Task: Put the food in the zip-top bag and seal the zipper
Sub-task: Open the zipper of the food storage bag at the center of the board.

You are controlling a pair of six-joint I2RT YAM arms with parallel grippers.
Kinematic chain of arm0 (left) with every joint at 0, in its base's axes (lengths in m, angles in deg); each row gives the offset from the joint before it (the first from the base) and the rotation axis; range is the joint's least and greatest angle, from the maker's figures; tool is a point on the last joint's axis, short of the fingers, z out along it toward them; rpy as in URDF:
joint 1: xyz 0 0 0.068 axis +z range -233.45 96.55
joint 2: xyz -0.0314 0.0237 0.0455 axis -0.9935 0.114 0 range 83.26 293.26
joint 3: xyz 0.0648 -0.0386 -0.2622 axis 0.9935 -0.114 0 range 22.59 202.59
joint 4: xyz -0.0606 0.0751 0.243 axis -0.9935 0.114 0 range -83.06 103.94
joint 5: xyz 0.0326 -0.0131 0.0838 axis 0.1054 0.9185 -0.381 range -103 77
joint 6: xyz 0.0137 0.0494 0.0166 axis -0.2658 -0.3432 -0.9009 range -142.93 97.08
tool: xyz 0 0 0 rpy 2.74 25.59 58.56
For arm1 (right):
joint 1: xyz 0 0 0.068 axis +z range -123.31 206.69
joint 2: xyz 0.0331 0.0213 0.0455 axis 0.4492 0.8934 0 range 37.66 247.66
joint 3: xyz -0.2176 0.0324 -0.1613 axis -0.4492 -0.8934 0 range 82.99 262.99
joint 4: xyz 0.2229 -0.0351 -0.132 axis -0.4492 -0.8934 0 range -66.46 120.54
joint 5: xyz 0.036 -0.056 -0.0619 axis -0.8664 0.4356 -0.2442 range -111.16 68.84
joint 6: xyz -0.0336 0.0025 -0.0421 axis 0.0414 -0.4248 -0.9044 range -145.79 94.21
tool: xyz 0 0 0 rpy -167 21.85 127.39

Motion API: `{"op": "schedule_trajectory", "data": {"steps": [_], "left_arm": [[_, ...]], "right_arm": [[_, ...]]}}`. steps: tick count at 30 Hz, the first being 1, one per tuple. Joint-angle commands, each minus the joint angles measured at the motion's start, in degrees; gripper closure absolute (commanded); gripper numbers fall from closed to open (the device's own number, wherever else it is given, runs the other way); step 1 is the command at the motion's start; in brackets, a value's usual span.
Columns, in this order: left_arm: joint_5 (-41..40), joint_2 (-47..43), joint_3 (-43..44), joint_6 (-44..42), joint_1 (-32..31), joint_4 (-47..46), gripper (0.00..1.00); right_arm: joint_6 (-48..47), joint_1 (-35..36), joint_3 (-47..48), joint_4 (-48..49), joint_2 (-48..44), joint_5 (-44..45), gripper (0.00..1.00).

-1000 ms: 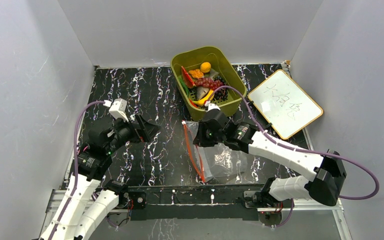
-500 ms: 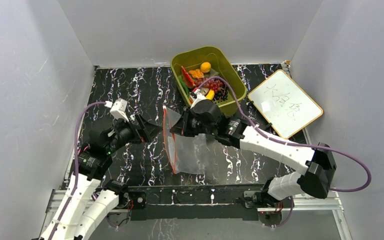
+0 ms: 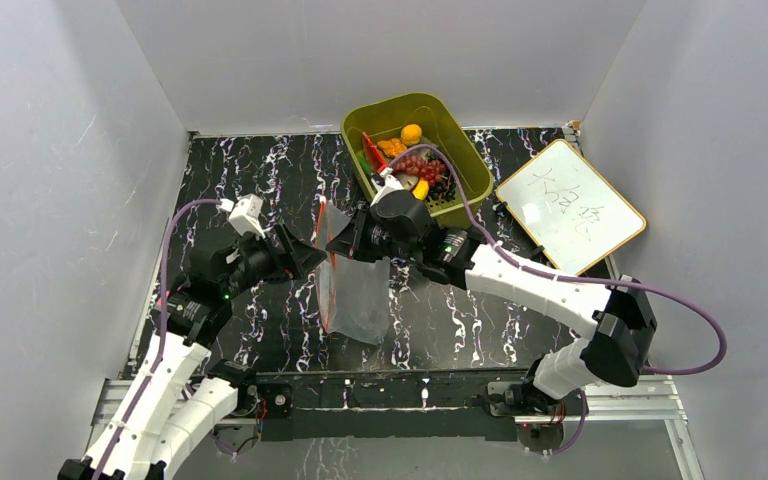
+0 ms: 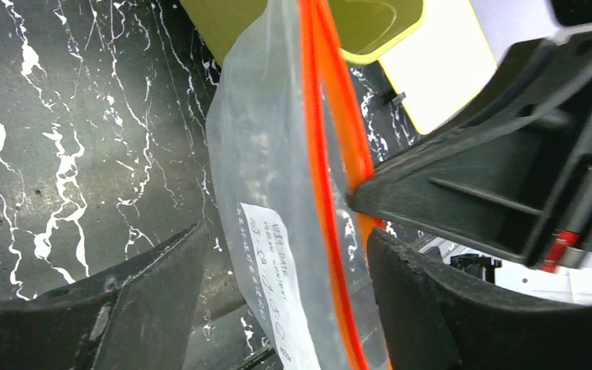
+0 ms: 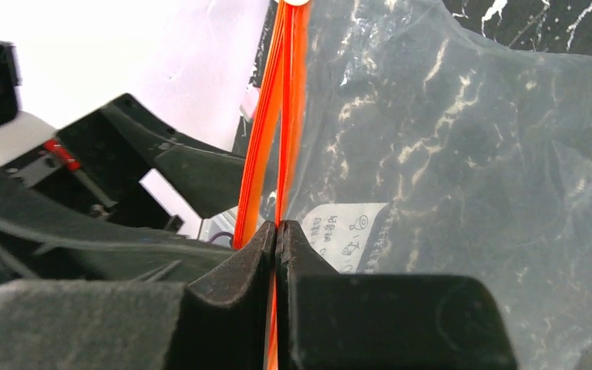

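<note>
The clear zip-top bag hangs over the middle of the table, with its red-orange zipper along its left edge. My right gripper is shut on the zipper strip near the bag's top. My left gripper is open, and in the left wrist view the bag and zipper pass between its spread fingers. The food sits in the olive-green basket: banana, grapes, orange, chili.
A small whiteboard lies at the right of the table, next to the basket. White walls close in the table on three sides. The right arm stretches across the table's middle.
My right gripper has carried the bag leftward and lifted it off the table, from the centre-right to my left gripper. My left gripper has barely moved, and the bag's mouth edge is now between its fingers.
</note>
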Motion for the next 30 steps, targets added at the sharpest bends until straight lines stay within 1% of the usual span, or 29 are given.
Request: {"op": "schedule_trajectory", "data": {"steps": [1,4,5,6,7,9,12,18,20,22,24,27,29,30], "left_arm": [[-0.15,1.98,0.44,-1.66,0.37,-0.55,0.34],[-0.07,2.39,0.69,-2.61,0.36,-0.36,0.49],[-0.12,2.26,0.63,-2.76,0.37,-0.53,0.56],[-0.15,2.01,0.63,-2.98,0.37,-0.75,0.67],[-0.41,1.80,0.69,-3.29,0.37,-0.72,0.76],[-1.57,1.23,1.49,-4.63,0.37,-0.09,1.00],[-6.06,0.76,4.28,-8.35,0.31,2.56,1.00],[-21.49,0.08,12.84,-18.73,0.37,5.68,1.00],[-24.78,0.16,15.55,-21.85,0.36,5.32,1.00],[-25.34,0.18,17.19,-24.64,0.30,4.57,1.00],[-23.99,0.41,16.80,-25.98,0.37,3.92,1.00],[-22.86,1.16,13.26,-24.87,0.36,3.86,1.00],[-21.30,2.01,10.23,-23.51,0.37,4.63,1.00],[-20.40,2.36,9.52,-22.72,0.35,4.94,1.00]], "right_arm": [[0.31,0.32,4.23,4.90,-0.62,1.11,1.00],[0.19,0.33,3.88,4.89,-1.04,1.28,1.00],[0.21,0.37,3.60,4.85,-1.21,1.49,1.00],[0.17,0.33,3.24,4.82,-1.39,1.62,1.00],[0.06,0.33,2.88,4.78,-1.61,1.81,1.00],[-0.41,0.32,2.34,3.92,-2.08,3.04,1.00],[-1.99,0.29,2.81,0.71,-2.78,6.30,1.00],[-4.52,0.32,3.28,-6.27,-3.87,15.78,1.00],[-4.35,0.33,2.57,-7.70,-3.70,17.48,1.00],[-4.03,0.33,0.63,-6.38,-4.03,17.45,1.00],[-3.85,0.33,-1.52,-4.03,-4.10,15.84,1.00],[-3.93,0.33,-2.57,-0.96,-3.34,12.01,1.00],[-3.49,0.33,-1.84,-0.80,-2.34,11.05,1.00],[-3.09,0.33,-1.38,-1.03,-1.79,10.92,0.98]]}}
